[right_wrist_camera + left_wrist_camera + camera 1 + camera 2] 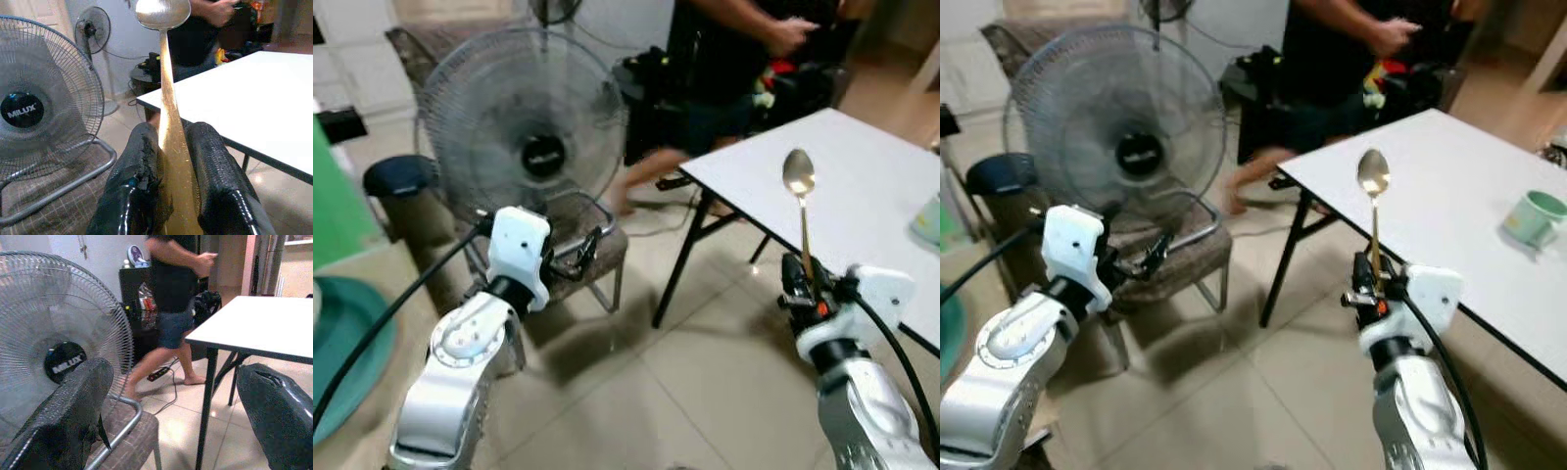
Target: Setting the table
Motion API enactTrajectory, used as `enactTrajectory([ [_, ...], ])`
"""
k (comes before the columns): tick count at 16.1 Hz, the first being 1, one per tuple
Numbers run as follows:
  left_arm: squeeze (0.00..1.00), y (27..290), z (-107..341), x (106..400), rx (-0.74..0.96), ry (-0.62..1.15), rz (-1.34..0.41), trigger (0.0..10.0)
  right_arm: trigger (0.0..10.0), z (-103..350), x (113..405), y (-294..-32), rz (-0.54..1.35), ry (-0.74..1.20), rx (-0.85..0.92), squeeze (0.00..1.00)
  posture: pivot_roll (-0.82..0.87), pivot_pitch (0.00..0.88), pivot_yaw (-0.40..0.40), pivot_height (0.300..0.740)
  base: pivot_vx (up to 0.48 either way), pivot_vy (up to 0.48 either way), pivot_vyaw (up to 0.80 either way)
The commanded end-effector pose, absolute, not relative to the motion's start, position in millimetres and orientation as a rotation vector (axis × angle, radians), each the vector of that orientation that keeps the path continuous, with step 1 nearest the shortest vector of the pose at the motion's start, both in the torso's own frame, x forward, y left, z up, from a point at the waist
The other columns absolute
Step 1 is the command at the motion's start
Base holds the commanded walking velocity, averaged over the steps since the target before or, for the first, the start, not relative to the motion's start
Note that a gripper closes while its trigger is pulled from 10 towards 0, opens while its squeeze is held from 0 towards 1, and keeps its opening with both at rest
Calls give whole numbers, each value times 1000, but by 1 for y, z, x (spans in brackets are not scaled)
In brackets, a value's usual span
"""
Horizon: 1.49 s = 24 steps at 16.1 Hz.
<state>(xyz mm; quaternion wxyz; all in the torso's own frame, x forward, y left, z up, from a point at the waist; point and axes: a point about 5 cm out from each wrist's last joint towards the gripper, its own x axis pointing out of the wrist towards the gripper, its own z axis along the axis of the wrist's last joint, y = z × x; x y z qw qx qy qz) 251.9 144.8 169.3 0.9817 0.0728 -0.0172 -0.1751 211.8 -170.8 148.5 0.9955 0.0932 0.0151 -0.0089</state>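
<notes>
**Spoon roughly level in my right gripper, table edge just ahead**

Nearest the lens are my two silver arms, so I start on the left. My left gripper is spread wide with nothing between its black fingers, raised in front of the round grey wire-caged standing fan, which sits on a brown woven metal-framed chair. I would leave that arm parked; swinging it risks the fan cage.

Further along, a person in dark clothes stands behind the white rectangular folding table, so I want slow, predictable moves.

My right gripper is clamped on the handle of the long gold-handled metal spoon, which points forward almost level, bowl foremost, over the floor just short of the table's near edge.

To do this well, I judge I must step closer first, then keep the spoon flat while lowering it, since releasing it upright would let it topple. I would aim for bare tabletop, well apart from the pale green ceramic mug at the far right.
</notes>
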Motion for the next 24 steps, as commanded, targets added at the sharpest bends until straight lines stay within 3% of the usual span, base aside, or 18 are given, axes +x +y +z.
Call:
enactTrajectory([
  [1, 0, 144, 168, 256, 129, -28, -351, 10000, 10000, 145, 213, -177, -36, 66, 151, 0, 50, 0, -48, 740, 304, 0, -800],
  [24, 0, 147, 167, 262, 154, -23, -398, 10000, 10000, 133, 214, -177, -65, 158, 180, 0, 40, 0, -38, 740, 332, 0, -747],
])
